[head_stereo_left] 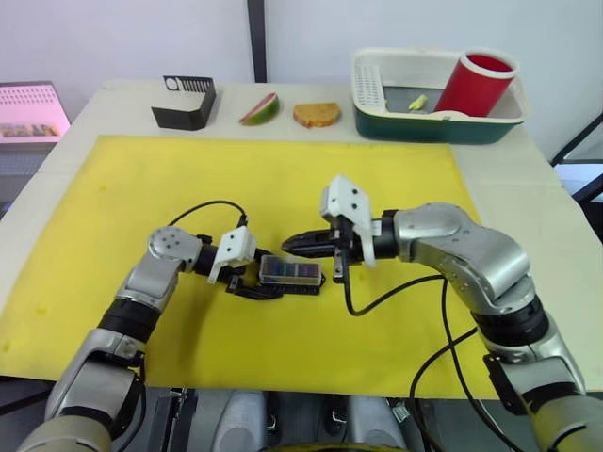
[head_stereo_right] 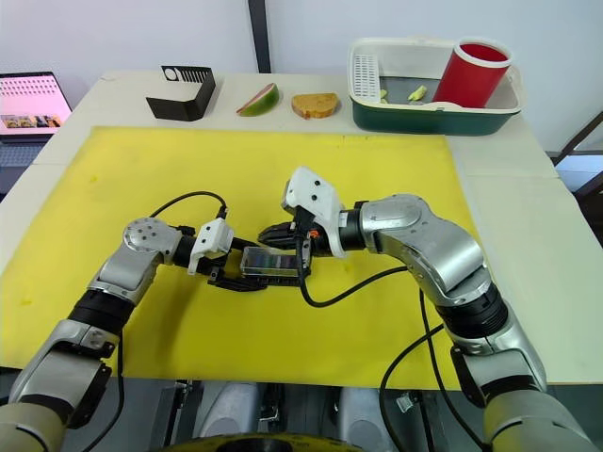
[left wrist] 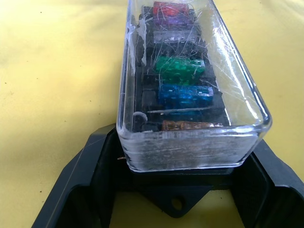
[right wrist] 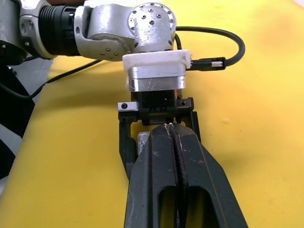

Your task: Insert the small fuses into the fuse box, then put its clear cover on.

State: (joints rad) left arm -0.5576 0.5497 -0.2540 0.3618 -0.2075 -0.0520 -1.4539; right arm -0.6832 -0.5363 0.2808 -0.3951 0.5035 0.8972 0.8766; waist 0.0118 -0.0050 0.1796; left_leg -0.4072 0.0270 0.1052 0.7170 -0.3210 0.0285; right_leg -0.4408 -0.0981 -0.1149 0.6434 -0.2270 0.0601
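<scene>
1. Fuse box (head_stereo_left: 290, 274) sits on the yellow mat (head_stereo_left: 141, 188), near the middle, with the clear cover (left wrist: 190, 71) already on top of it
2. Small fuses (left wrist: 179, 66) visible through the cover, seated in a row: red, purple, pale grey, green, blue, orange
3. Left gripper (head_stereo_left: 247, 282) has its fingers spread around the left end of the box, one finger on each side; can't tell whether they touch it
4. Right gripper (head_stereo_left: 294, 244) has its fingers pressed together, nothing between them, tip hovering just above the far edge of the cover
5. Far edge of the table (head_stereo_left: 528, 188): black slotted stand (head_stereo_left: 185, 104) on the left, then a fruit wedge (head_stereo_left: 260, 109), a bread slice (head_stereo_left: 316, 114), and a green-and-white basket (head_stereo_left: 377, 121) holding a red cup (head_stereo_left: 474, 83) on the right
</scene>
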